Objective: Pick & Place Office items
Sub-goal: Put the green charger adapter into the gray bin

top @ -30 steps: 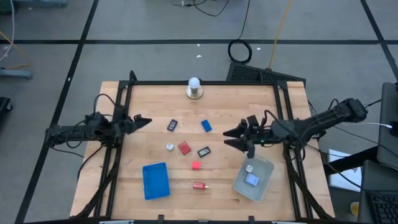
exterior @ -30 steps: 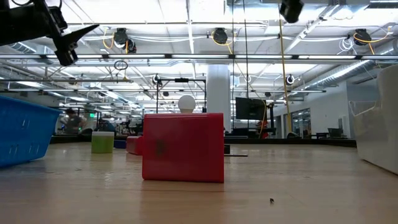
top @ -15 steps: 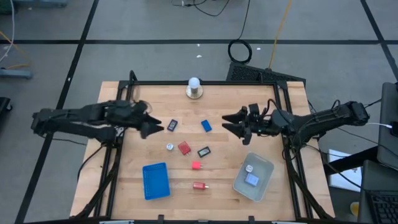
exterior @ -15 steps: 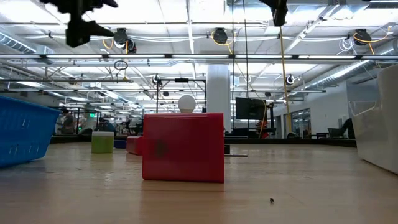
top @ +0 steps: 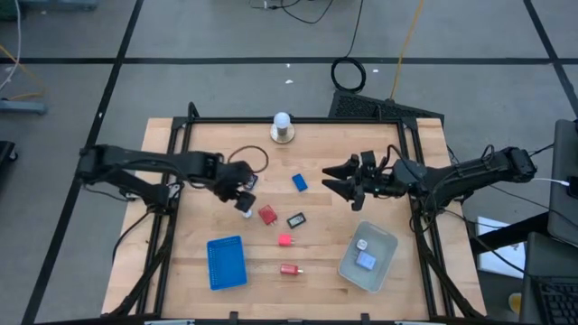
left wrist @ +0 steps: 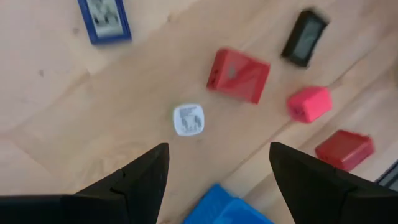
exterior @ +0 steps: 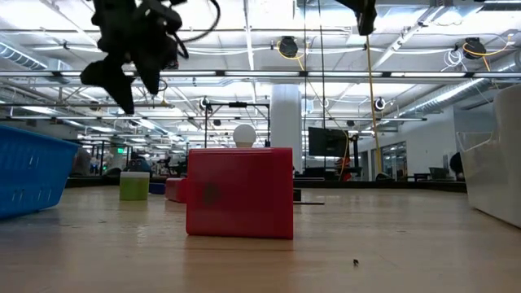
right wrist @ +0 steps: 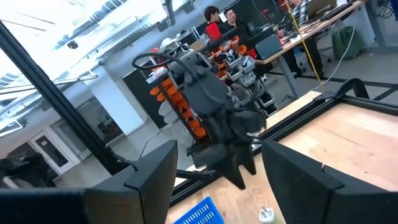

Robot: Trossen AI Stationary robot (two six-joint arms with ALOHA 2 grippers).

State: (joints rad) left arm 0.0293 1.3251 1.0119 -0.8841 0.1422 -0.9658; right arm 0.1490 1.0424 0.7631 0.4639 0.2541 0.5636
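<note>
**Office items: two binned, seven left on the table**

Office items are mostly still spread over the middle of the table (top: 379, 153). Two pieces are seen lying in the clear bin (top: 368, 257); the blue tray (top: 226, 263) appears to hold nothing.

The left gripper (top: 242, 195) is held with jaws parted and empty above the small white piece (left wrist: 188, 119), judged to be the next pick. The right gripper (top: 336, 180) is held open and empty above the table, between the blue block (top: 299, 182) and the bin.

Only in the left wrist view is the white piece shown framed between the fingers. Height above the wood is shown only in the low view, where the left gripper is well clear of the red block (exterior: 239, 193).
</note>
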